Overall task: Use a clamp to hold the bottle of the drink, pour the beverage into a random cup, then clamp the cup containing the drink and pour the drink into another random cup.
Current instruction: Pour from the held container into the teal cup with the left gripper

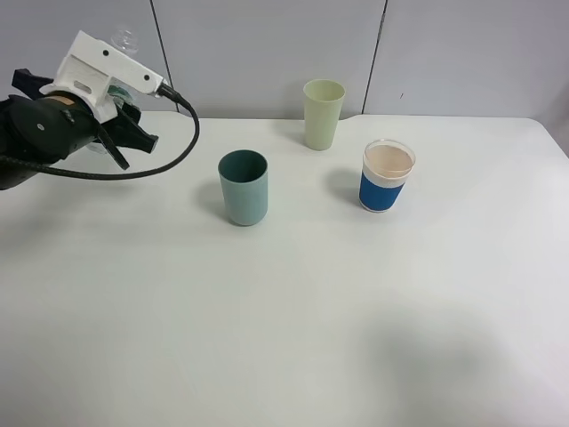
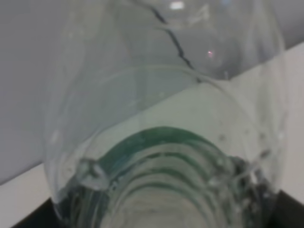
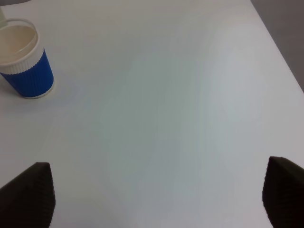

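Your left claw (image 1: 123, 124) is gripping the bottle (image 2: 161, 123) aloft, well apart from the teal cup (image 1: 243, 189). Your right claw (image 3: 156, 192) is hanging open, empty. Tipping early is risking a spill on the surface (image 1: 284, 338).

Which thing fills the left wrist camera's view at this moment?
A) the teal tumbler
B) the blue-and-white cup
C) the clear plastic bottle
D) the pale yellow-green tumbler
C: the clear plastic bottle, seen from very close, fills that whole view; no cup shows there.
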Tool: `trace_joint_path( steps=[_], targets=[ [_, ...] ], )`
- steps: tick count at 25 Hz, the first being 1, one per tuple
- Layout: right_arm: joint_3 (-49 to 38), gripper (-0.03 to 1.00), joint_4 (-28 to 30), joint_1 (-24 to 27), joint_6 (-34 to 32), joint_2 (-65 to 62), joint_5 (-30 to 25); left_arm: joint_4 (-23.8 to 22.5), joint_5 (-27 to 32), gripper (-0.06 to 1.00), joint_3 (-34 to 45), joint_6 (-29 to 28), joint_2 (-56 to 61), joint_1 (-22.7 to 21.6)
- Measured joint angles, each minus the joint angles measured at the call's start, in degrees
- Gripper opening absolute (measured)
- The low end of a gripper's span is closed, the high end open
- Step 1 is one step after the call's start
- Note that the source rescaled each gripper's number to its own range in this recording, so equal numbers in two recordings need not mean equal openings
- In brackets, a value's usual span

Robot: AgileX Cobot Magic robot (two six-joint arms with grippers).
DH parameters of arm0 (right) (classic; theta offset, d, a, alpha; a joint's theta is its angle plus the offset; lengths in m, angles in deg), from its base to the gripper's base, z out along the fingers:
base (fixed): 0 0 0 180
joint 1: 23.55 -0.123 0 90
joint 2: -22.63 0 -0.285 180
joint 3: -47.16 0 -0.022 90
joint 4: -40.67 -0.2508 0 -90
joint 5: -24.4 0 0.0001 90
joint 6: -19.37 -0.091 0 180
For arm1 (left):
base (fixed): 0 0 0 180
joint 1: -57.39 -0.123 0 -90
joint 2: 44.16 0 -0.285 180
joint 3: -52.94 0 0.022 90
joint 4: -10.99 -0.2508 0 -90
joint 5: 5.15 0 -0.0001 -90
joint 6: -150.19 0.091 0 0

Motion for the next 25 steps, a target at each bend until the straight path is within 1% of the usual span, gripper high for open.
trace_joint_path(
  steps=[4, 9, 10, 13, 19, 25],
  targets=[
    [0.0, 0.71, 0.0, 0.0, 0.0, 0.0, 0.0, 2.0, 0.0, 0.09, 0.0, 6.9, 0.0, 2.5],
    [0.0, 0.71, 0.0, 0.0, 0.0, 0.0, 0.0, 3.3, -0.6, 0.09, 0.0, 16.0, 0.0, 5.4],
    [0.0, 0.71, 0.0, 0.0, 0.0, 0.0, 0.0, 3.3, -0.6, 0.09, 0.0, 16.0, 0.0, 5.4],
    [0.0, 0.71, 0.0, 0.0, 0.0, 0.0, 0.0, 3.6, -1.1, 0.09, 0.0, 20.2, 0.0, 6.5],
    [0.0, 0.71, 0.0, 0.0, 0.0, 0.0, 0.0, 4.0, -1.6, 0.09, 0.1, 26.9, 0.0, 6.8],
    [0.0, 0.71, 0.0, 0.0, 0.0, 0.0, 0.0, 5.3, -2.2, 0.09, 0.1, 34.0, -0.4, 9.8]
  ],
)
